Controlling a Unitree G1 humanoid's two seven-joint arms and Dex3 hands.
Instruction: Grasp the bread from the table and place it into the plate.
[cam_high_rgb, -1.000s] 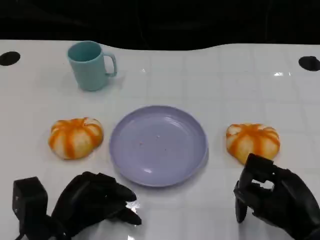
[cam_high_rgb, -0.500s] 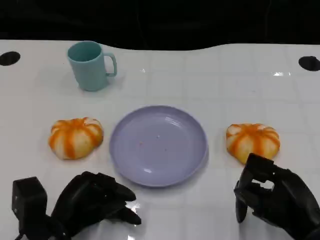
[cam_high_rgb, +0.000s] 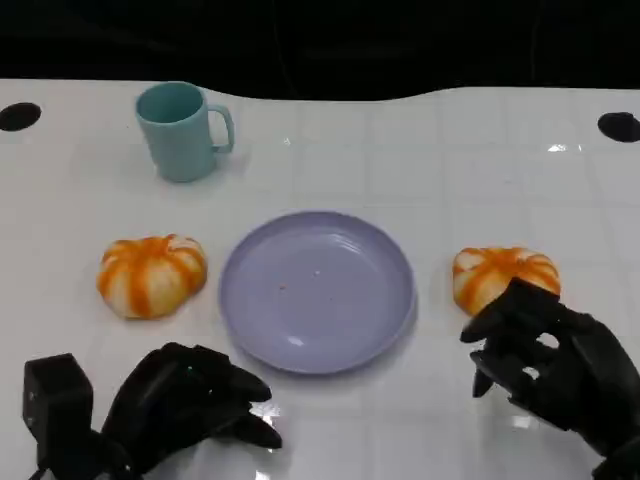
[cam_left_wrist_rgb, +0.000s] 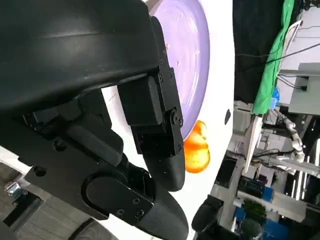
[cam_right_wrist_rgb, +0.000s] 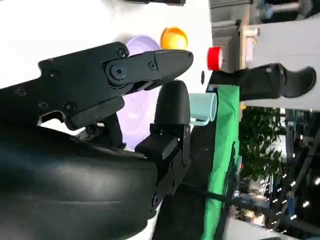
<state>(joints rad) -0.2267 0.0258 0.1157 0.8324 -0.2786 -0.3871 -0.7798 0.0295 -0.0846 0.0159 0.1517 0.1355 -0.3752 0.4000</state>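
A lavender plate lies in the middle of the white table. One orange-striped bread sits left of it and another bread sits right of it. My right hand is just in front of the right bread, fingers slightly apart, its fingertips at the bread's near edge, holding nothing. My left hand rests low near the front edge, below the left bread, fingers loosely apart and empty. The left wrist view shows the plate and the right bread beyond my fingers. The right wrist view shows the plate and the left bread.
A teal mug stands at the back left, handle to the right; it also appears in the right wrist view as the mug. Dark round holes mark the table's far corners. The table's back edge meets a black backdrop.
My right hand has moved forward toward the right bread. The left hand, breads, plate and mug have not moved.
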